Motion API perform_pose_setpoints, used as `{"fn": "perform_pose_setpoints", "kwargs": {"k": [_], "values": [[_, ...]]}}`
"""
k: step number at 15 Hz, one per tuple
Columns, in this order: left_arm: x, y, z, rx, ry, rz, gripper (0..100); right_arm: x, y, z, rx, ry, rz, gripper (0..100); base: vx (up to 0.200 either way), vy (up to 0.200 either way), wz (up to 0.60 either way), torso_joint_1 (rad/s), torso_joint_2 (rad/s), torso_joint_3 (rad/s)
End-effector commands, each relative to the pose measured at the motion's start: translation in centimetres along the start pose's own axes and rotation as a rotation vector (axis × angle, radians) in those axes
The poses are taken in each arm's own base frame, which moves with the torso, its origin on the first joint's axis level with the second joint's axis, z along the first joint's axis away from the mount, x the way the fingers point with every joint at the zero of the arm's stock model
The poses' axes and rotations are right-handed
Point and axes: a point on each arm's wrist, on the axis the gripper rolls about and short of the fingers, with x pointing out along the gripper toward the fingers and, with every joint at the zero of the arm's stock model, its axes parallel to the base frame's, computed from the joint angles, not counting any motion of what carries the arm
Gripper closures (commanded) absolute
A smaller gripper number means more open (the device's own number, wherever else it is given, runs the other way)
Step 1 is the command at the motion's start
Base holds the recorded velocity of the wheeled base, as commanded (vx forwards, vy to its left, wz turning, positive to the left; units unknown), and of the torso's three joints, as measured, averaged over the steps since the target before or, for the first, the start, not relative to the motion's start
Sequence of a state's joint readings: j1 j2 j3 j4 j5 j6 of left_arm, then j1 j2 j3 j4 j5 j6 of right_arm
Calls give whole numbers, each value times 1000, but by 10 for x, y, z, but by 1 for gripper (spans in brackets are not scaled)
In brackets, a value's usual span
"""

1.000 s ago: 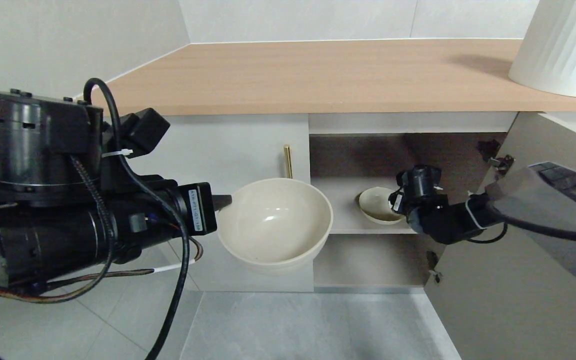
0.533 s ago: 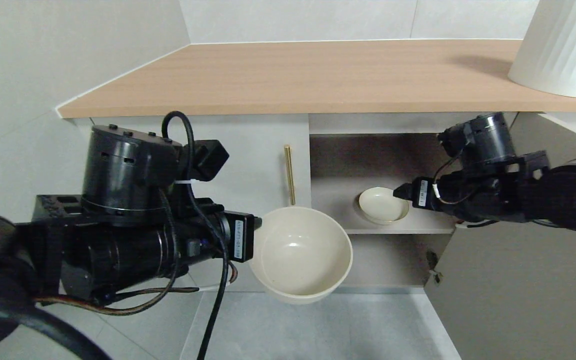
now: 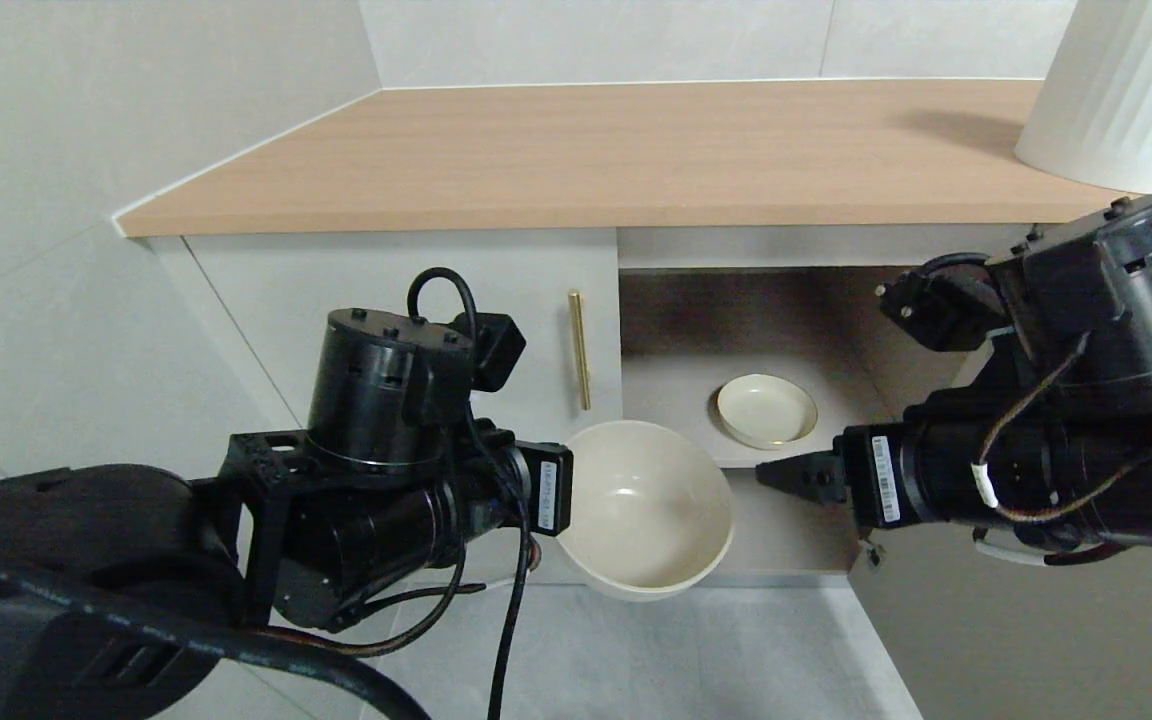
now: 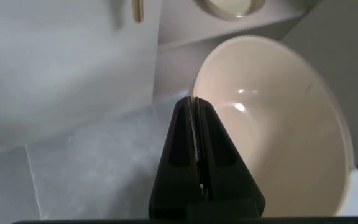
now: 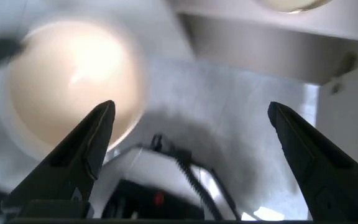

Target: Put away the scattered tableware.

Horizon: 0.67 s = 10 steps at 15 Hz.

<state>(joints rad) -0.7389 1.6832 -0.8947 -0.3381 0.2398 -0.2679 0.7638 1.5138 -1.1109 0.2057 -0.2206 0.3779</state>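
Head view: the left gripper [image 3: 568,490], at lower centre, clamps the near rim of the bowl [image 3: 648,510]. It carries the bowl mouth-up in front of the open cabinet [image 3: 656,300], probably staged for the shelf [image 3: 671,395]. A small dish [image 3: 766,410] already lies on that shelf, right of centre. The right gripper [image 3: 781,475] sits just right of the bowl, apart from it.

Left wrist view: both fingers are pressed together with the bowl rim pinched between them.

Right wrist view: the fingers are spread wide and hold nothing. The bowl is blurred here, so its clearance is uncertain.
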Motion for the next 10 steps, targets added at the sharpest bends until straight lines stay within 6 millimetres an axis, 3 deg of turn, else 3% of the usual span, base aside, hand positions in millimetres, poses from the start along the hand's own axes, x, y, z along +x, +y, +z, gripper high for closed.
{"fn": "perform_pose_setpoints", "kwargs": {"k": [1,10], "values": [[1,-4,-6,9,10,-12,100,13,8,-12,-30,56,7,0,0,0,0,0,0,0],[-23,-18,-8,57,-39,-89,100,49,14,-18,-4,91,1,0,0,0,0,0,0,0]]}}
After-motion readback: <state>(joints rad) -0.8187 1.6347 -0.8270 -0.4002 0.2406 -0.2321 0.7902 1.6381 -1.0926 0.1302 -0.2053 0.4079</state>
